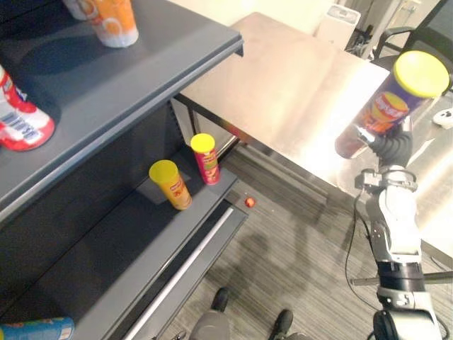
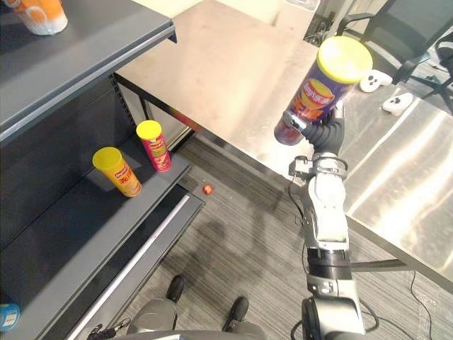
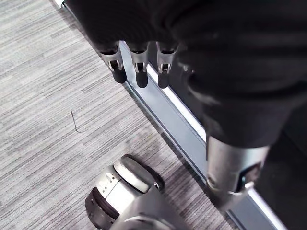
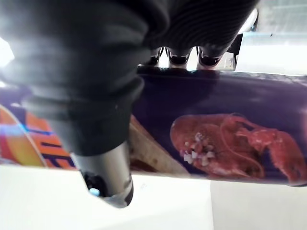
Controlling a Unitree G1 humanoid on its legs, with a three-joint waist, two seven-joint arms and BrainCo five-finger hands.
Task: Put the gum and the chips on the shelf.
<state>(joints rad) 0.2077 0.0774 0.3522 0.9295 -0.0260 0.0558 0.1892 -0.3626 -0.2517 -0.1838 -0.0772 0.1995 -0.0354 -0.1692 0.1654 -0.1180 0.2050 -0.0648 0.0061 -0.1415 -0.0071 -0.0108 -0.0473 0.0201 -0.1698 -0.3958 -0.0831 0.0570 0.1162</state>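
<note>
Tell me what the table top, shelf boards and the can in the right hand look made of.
Table top: bare metal, probably stainless steel, brushed; soft streaky glare. Shelf boards: dark grey painted sheet metal by the look, matte; thin folded front lip. Can in the right hand: likely a cardboard tube with glossy printed wrap; yellow lid looks plastic.

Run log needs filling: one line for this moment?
right hand: shut on purple chips can, raised | left hand: open, near floor | can not yet shelved
</note>
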